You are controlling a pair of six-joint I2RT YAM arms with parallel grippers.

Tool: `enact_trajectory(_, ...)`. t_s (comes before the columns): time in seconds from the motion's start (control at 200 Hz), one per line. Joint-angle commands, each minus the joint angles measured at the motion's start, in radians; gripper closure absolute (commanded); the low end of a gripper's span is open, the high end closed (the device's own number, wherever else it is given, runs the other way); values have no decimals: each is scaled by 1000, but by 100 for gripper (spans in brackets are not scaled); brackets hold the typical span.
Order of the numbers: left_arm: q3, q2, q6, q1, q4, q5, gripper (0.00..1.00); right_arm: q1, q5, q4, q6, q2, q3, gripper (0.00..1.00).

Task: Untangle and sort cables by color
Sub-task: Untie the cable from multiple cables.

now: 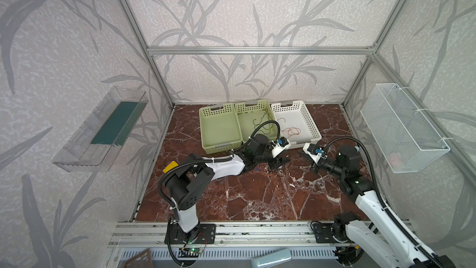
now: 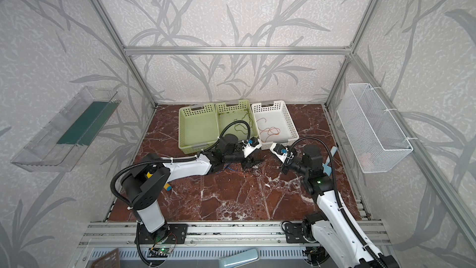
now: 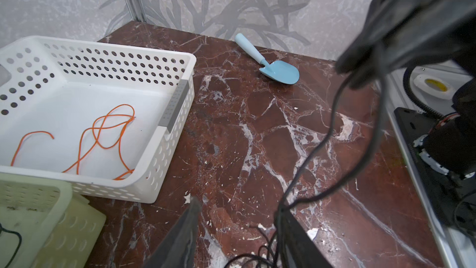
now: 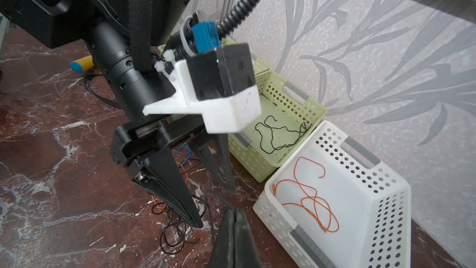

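A tangle of dark, blue and orange cables (image 1: 273, 172) lies on the marble table in front of the baskets. My left gripper (image 3: 237, 215) stands open over it, one finger on each side of the dark loops (image 4: 175, 228). My right gripper (image 4: 235, 215) is shut on a dark cable (image 3: 332, 125), which hangs slack from its tip down along a left fingertip (image 3: 283, 217) into the tangle. Blue cable (image 4: 185, 152) shows behind the left fingers. Orange cables (image 3: 103, 135) lie in the white basket (image 3: 180, 73). Dark cables (image 4: 280, 135) lie in the middle green basket (image 1: 240, 122).
An empty green basket (image 1: 219, 127) stands left of the other two, all three along the back wall. A light blue toy shovel (image 3: 278, 73) lies at the right wall. A yellow and blue object (image 1: 170, 166) sits by the left arm. A wire basket (image 1: 404, 130) hangs on the right wall.
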Motion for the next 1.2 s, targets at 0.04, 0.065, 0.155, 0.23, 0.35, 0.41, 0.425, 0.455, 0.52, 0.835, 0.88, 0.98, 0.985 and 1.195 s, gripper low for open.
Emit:
enact_trajectory(0.04,41,15,14,-1,-8,2,75,4,-11,15,-11,1,27,100)
enact_trajectory(0.065,41,11,14,-3,-7,2,83,4,7,16,-10,1,26,100)
enact_trajectory(0.155,35,-15,11,-5,-10,-7,100,4,115,30,45,2,18,95)
enact_trajectory(0.23,18,-48,-5,-5,0,-32,100,4,167,85,115,4,-3,65)
enact_trajectory(0.35,-22,-101,-53,0,63,-71,100,4,192,216,249,11,-66,34)
enact_trajectory(0.41,-44,-122,-89,7,104,-77,100,4,211,289,318,11,-104,29)
enact_trajectory(0.425,-51,-128,-99,11,117,-77,100,4,216,304,333,11,-115,29)
enact_trajectory(0.455,-61,-137,-124,16,137,-74,100,4,225,335,355,12,-133,29)
enact_trajectory(0.52,-79,-153,-171,30,191,-54,100,4,256,371,398,15,-157,28)
enact_trajectory(0.835,-77,-165,-248,47,279,18,100,58,-11,474,422,127,-147,30)
enact_trajectory(0.88,-73,-163,-251,47,281,18,100,89,-12,476,405,154,-134,32)
enact_trajectory(0.98,-66,-165,-253,45,281,9,100,153,26,482,377,212,-115,36)
enact_trajectory(0.985,-64,-165,-253,45,281,7,100,155,30,482,377,216,-114,36)
enact_trajectory(1.195,-57,-178,-255,40,280,-10,100,206,145,573,429,341,-97,51)
